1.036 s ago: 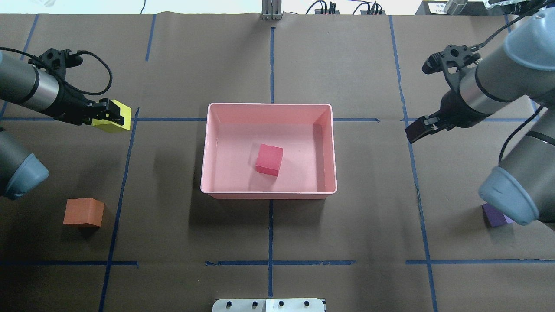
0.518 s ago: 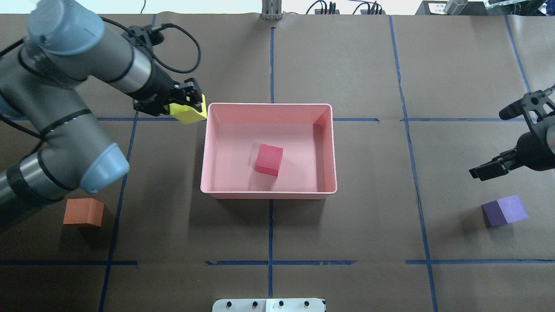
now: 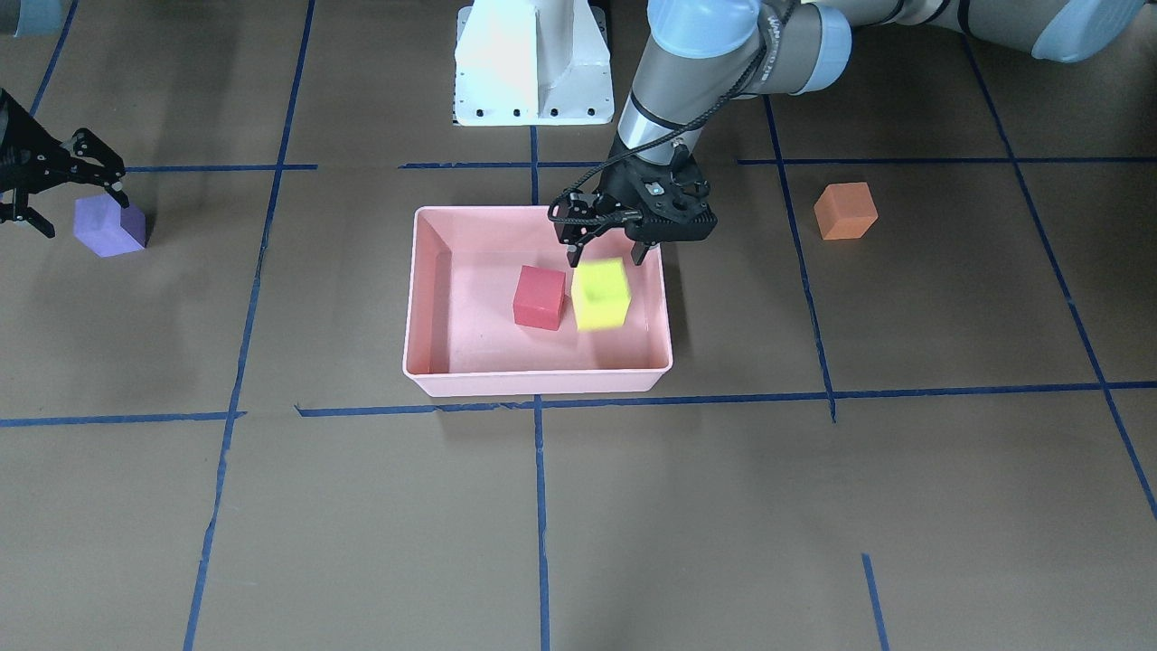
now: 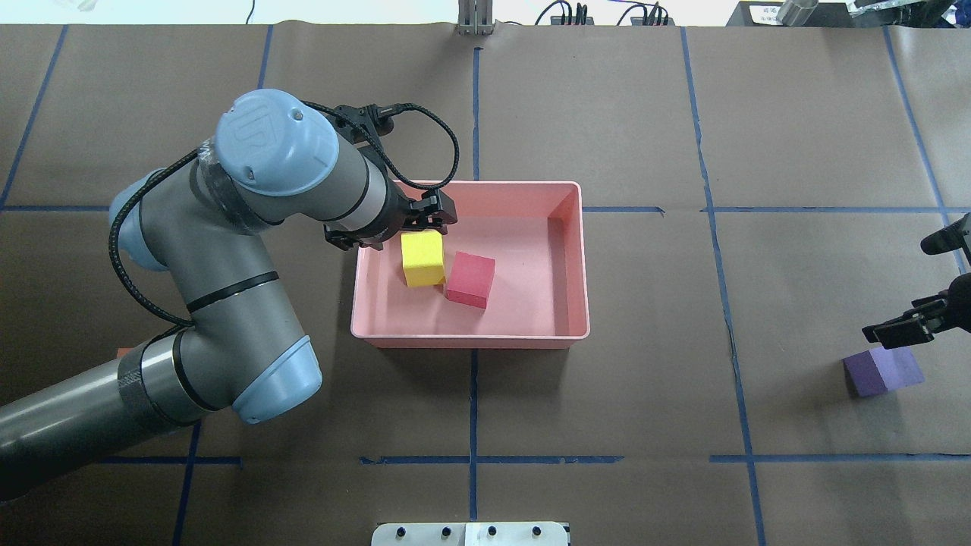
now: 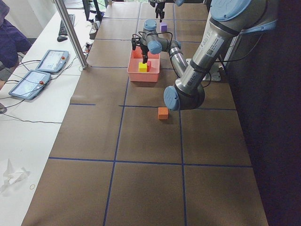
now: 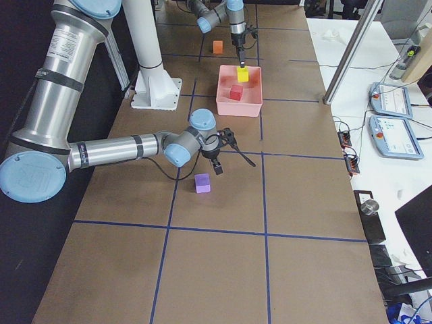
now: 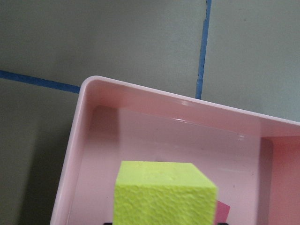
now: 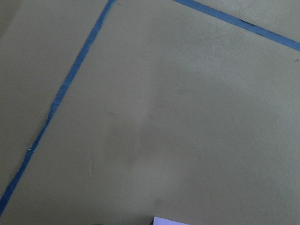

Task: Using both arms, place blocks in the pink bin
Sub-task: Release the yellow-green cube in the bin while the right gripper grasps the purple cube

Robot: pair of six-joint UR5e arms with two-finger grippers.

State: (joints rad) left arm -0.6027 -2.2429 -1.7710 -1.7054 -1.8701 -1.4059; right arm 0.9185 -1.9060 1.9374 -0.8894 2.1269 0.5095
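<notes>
My left gripper hangs open over the pink bin. The yellow-green block is just below its fingertips, free of them, inside the bin beside the red block. It looks blurred, and I cannot tell whether it rests on the floor. It fills the bottom of the left wrist view. My right gripper is open, just above and beside the purple block near the table's right end. The orange block lies on the table on my left.
The white pedestal base stands behind the bin. Blue tape lines grid the brown table cover. My left arm's elbow hides the orange block in the overhead view. Tablets lie on a side table.
My left arm swung from the bin's far left corner to over the bin and let go of the yellow-green block. My right gripper moved down toward the purple block.
</notes>
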